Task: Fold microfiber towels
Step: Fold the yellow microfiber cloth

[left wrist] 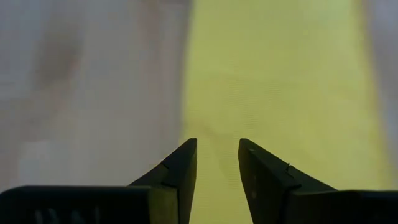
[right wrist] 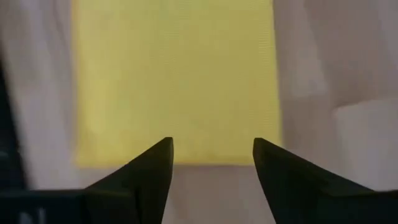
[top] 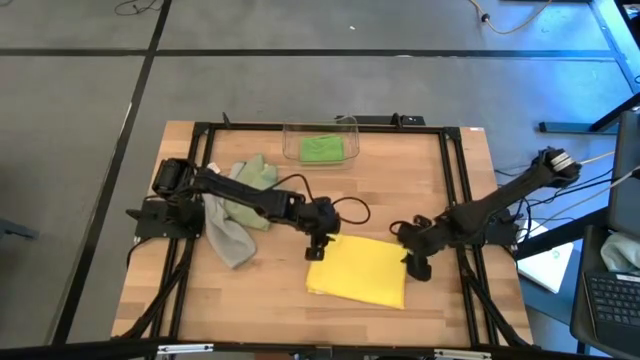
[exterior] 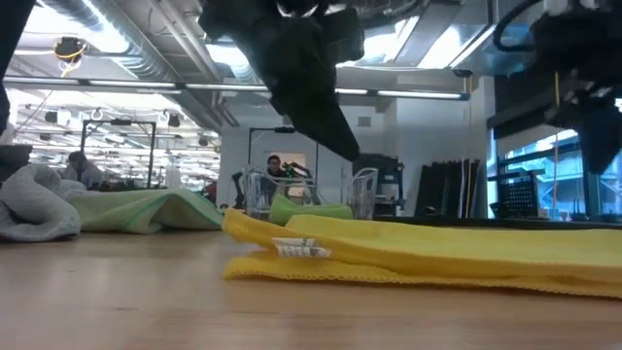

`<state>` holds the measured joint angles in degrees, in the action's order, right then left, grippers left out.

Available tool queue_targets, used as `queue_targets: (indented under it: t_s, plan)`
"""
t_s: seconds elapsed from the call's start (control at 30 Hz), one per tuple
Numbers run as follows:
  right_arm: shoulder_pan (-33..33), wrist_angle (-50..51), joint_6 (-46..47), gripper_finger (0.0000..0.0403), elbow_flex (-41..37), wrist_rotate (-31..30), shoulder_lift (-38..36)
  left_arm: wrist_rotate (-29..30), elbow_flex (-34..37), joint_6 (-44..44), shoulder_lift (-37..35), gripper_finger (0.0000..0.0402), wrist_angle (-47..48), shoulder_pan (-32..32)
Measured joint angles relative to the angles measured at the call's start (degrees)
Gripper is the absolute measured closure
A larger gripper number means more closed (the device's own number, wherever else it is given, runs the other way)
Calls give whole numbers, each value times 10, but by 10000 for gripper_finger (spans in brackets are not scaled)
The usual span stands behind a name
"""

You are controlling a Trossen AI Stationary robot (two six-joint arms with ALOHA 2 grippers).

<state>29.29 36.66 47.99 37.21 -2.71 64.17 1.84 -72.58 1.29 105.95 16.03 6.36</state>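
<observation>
From above we see the folded yellow microfiber towel (top: pixel 358 270) lying flat on the wooden counter (top: pixel 450 200), the left gripper (top: pixel 317 250) at its upper left corner and the right gripper (top: pixel 416 266) at its right edge. The grey towel (top: pixel 228 235) and pale sage green towel (top: pixel 254 180) lie crumpled at left; the bright green towel (top: pixel 321 149) sits in a clear plastic bin (top: pixel 347 128).

At counter level, a small white label (exterior: pixel 297 250) shows on the yellow towel; we cannot read it.

In both wrist views the jaws stand apart, holding nothing.
</observation>
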Motion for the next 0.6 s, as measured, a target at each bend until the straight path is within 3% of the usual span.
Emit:
queue_targets:
  t_s: [0.07, 0.17, 0.3, 0.6]
  plan:
    - [16, -72, 88, 177, -51, 8, -39, 32, 0, -9, 0, 291, -11, 8]
    - [42, -175, 214, 177, -123, 5, -81, 35, 0, -34, 0, 291, -26, 20]
    - [75, -204, 328, 177, -187, -24, -93, 36, 0, -62, 0, 291, -28, 28]
    - [86, -203, 375, 177, -237, -120, -92, 37, 0, -98, 0, 291, -28, 31]
